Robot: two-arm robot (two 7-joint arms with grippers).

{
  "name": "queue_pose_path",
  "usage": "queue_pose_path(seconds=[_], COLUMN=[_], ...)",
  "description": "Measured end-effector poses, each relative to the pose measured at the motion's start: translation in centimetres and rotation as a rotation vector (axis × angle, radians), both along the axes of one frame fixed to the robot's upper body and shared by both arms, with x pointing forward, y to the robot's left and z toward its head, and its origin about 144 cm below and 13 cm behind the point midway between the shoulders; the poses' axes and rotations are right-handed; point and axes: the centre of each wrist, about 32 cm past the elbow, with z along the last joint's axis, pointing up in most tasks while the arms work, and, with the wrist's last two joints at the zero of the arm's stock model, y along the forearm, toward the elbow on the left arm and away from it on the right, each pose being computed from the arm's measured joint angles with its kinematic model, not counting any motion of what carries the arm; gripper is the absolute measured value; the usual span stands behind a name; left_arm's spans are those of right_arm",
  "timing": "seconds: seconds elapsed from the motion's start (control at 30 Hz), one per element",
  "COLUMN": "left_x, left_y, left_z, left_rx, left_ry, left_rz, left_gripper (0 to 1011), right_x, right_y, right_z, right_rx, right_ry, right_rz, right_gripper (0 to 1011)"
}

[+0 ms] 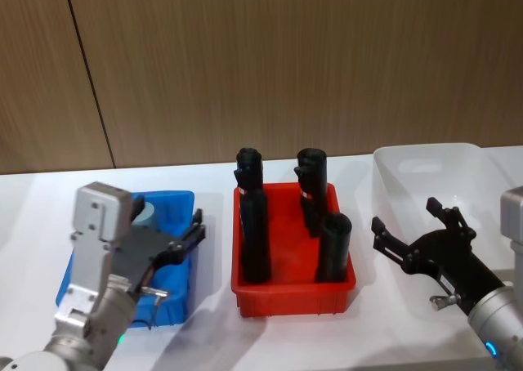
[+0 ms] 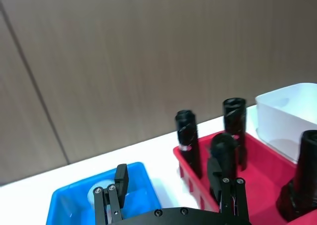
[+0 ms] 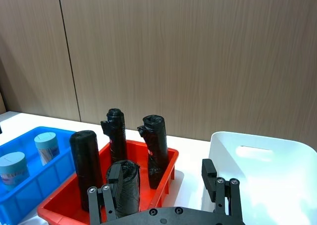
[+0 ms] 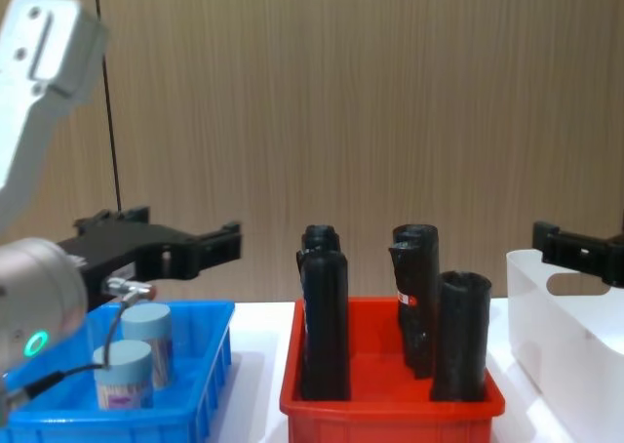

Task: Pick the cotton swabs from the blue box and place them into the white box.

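Note:
The blue box sits at the left of the white table. Two cotton swab jars with pale blue lids stand in it, one behind the other; the right wrist view also catches the jars. My left gripper hangs open above the blue box's right half, nothing between its fingers, and part of a jar shows below it. The white box stands at the far right. My right gripper is open and unloaded at the white box's near left corner.
A red bin with several tall black rolls stands between the two boxes, its rolls rising above the rims. A wooden wall closes the back. Bare white table lies in front of the bins.

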Motion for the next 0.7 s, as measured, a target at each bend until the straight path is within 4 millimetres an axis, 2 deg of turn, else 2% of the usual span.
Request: queue_pose_path(seconds=[0.37,0.7], left_x=[0.2,1.4], left_y=[1.7,3.3], left_z=[-0.5,-0.5], left_rx=[-0.061,-0.063], left_ry=[0.109,0.231], left_rz=[0.087,0.137], left_gripper=[1003,1003], right_x=[0.0,0.0], right_y=[0.0,0.0], right_z=[0.0,0.0], right_rx=[0.000,0.000], right_ry=[0.000,0.000], right_rz=[0.000,0.000], right_gripper=[1002,1002])
